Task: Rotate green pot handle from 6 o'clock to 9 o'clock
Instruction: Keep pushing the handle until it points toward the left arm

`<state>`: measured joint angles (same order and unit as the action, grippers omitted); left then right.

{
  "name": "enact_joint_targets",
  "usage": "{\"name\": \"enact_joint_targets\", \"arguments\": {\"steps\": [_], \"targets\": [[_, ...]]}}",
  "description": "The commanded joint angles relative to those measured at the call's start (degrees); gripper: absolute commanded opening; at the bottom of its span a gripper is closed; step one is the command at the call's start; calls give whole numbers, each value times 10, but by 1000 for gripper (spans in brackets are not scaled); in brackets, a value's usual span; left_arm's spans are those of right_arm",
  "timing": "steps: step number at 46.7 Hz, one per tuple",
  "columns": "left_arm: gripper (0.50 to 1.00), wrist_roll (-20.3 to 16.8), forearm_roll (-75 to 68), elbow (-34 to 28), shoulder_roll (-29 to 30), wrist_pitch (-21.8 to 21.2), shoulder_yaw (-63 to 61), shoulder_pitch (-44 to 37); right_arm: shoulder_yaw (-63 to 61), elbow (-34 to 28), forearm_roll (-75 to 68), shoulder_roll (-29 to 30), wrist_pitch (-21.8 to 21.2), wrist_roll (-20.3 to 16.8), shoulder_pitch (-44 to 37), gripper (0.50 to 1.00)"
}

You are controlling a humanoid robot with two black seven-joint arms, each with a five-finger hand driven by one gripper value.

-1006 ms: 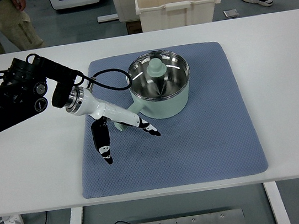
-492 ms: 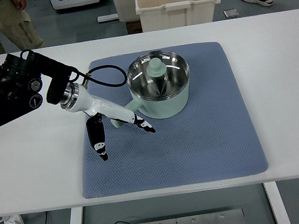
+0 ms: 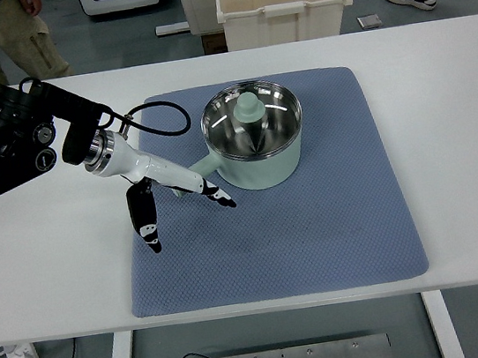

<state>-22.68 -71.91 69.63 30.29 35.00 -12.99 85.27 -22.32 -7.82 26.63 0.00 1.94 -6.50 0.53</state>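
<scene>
I have the left hand point(image 3: 170, 197) over the blue mat point(image 3: 336, 236), toward the table's point(image 3: 447, 141) left edge, fingers spread and gripping nothing. The green pot point(image 3: 255, 137) sits on the mat's far half; its handle point(image 3: 204, 163) points toward the mat's near-left corner, with my fingers lying against it. To finish the turn, I judge it best to push sideways near the handle tip, keeping contact low and the stroke slow so the pot pivots rather than slides.

Bright even overhead light, soft shadows, sharp focus, glare inside pot point(image 3: 255, 137)
</scene>
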Motion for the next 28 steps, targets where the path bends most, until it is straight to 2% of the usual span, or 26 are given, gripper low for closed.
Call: {"name": "enact_joint_targets", "arguments": {"steps": [1, 28], "targets": [[1000, 0, -1, -5, 0, 0, 0, 1, 0, 0, 0, 0, 0, 0, 0, 1000], [1000, 0, -8, -44, 1, 0, -1, 3, 0, 0, 0, 0, 0, 0, 0, 1000]]}}
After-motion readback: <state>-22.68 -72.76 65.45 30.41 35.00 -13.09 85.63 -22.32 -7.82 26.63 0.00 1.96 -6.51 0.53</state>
